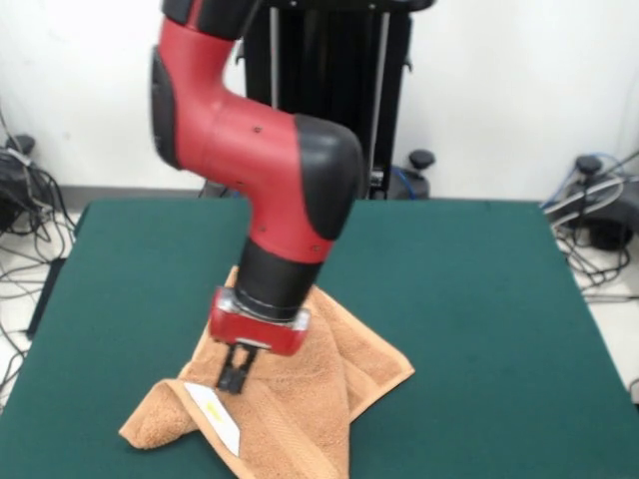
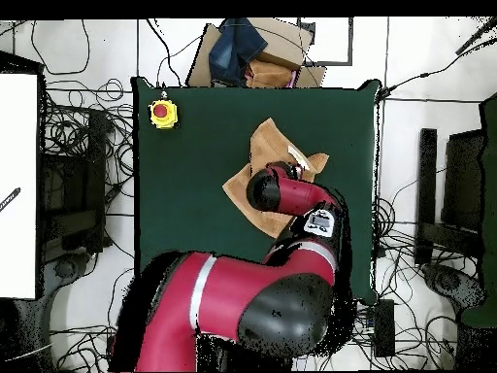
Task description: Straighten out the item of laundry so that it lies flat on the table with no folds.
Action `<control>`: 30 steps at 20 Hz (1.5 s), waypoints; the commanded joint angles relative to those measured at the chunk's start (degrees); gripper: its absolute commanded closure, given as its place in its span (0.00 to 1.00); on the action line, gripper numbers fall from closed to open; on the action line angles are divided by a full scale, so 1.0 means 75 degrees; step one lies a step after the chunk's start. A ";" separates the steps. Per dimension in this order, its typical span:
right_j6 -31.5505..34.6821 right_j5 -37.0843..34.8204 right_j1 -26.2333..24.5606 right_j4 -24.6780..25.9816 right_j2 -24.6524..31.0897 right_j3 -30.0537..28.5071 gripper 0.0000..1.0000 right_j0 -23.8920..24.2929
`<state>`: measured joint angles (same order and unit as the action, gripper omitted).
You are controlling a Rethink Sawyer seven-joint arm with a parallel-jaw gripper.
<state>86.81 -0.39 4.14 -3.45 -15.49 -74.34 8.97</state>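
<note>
The item of laundry, a tan-orange towel (image 1: 300,399), lies crumpled and folded over itself on the green table (image 1: 479,299), toward its front edge. A white label (image 1: 220,411) shows on a raised fold at the towel's left. My gripper (image 1: 235,377) points down onto that fold, its black fingers drawn together and empty just above the cloth. In the overhead view the towel (image 2: 267,144) sits right of the table's (image 2: 194,194) middle, and the arm hides both the gripper and the towel's lower part.
A yellow box with a red button (image 2: 163,114) stands in one table corner. Cardboard and dark cloth (image 2: 248,53) lie just beyond the table's far edge. Cables cover the floor on both sides. Green tabletop surrounds the towel.
</note>
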 commanded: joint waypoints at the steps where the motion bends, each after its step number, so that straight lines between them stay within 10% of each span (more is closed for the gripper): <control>1: 0.0330 -0.0744 -0.0163 0.0464 0.0938 0.0558 1.00 0.0360; 24: 0.1535 -0.0795 -0.0742 -0.0465 -0.0763 0.0844 1.00 -0.0862; 30: 0.1013 -0.0702 -0.0563 -0.0048 -0.0197 0.0760 1.00 -0.0468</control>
<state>86.81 -0.40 1.42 -3.91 -20.76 -68.53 4.21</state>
